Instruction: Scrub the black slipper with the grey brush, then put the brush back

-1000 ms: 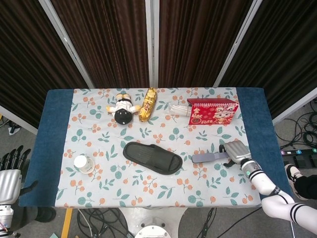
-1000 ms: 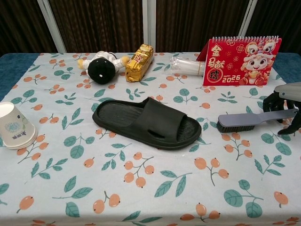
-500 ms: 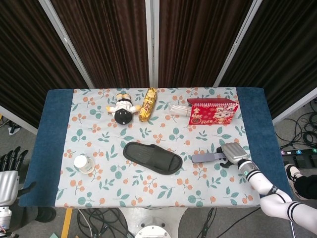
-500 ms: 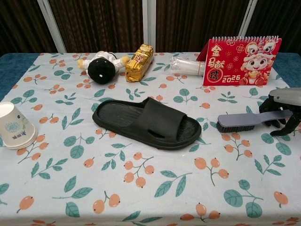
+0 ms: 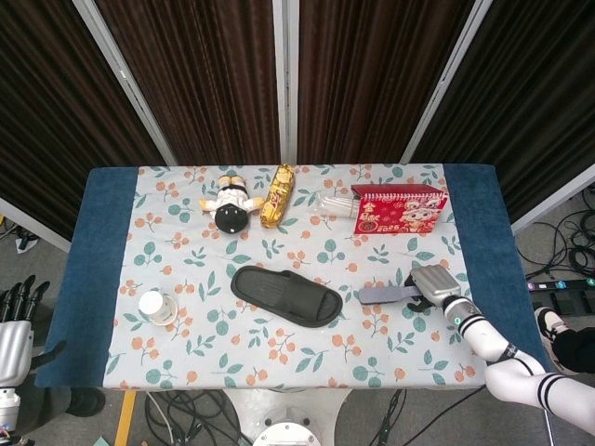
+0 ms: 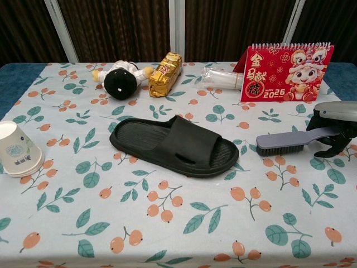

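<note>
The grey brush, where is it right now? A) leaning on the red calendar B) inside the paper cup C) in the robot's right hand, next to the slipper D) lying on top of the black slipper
C: the grey brush has its handle gripped by the right hand, with its bristle end to the right of the black slipper and not touching it.

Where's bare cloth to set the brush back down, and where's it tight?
Free: the near strip in front of the black slipper, and between slipper and paper cup. Crowded: the far row, with doll, gold packet, plastic wrap and calendar. The right hand holds the grey brush right of the slipper.
</note>
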You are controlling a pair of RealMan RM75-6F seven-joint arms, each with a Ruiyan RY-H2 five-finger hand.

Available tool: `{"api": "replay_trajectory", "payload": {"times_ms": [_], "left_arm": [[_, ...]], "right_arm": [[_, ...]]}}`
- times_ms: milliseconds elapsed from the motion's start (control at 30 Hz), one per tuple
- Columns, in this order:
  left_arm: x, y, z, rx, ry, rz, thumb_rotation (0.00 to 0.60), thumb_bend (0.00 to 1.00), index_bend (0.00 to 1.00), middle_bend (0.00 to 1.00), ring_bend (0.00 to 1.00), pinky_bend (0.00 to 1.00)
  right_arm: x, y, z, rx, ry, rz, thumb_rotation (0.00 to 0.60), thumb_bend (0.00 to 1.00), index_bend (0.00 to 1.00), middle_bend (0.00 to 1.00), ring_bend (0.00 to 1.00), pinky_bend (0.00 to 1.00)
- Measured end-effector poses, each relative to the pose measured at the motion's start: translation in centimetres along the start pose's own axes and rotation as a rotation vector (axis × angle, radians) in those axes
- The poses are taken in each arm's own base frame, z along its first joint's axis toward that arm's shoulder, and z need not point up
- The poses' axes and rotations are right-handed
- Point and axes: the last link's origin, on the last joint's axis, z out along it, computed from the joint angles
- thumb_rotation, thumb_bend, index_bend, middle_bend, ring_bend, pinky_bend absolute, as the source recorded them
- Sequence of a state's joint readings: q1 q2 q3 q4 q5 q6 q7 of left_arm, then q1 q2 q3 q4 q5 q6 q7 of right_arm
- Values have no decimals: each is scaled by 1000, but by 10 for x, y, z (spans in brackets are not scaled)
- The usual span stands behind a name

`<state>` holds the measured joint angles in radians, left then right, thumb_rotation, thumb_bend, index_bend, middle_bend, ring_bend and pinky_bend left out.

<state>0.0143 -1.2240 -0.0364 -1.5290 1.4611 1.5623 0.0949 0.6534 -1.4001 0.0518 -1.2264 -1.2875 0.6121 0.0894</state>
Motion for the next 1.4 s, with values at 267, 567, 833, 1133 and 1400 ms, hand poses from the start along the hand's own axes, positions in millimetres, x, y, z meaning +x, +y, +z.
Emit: {"api": "replay_trajectory", "payload": {"times_ms": [267,567,833,1133,1400], "left_arm": [[-2,-2,0,7,5,-13,600,189,173,111,30,101],[-2,-2,3,-9,21,-30,600,183,173,111,30,101],[4,14,20,-116,49,-53,600,416,166,111,30,101],[15,44,50,-284,67,-132,600,408,161,136,30,102],[12,102,91,-550,-86,-230,600,255,129,136,30,102]], "right_arm": [[4,-6,3,0,20,-37,600,214,1000,903,881,980],[6,-10,1,18,77,-96,600,315,1000,955,973,1000],[6,-9,-11,62,123,-138,600,619,1000,980,1000,1000],[25,-15,-30,119,244,-69,600,646,1000,994,1000,1000],[62,-54,-30,226,317,-66,600,639,1000,996,1000,1000]]}}
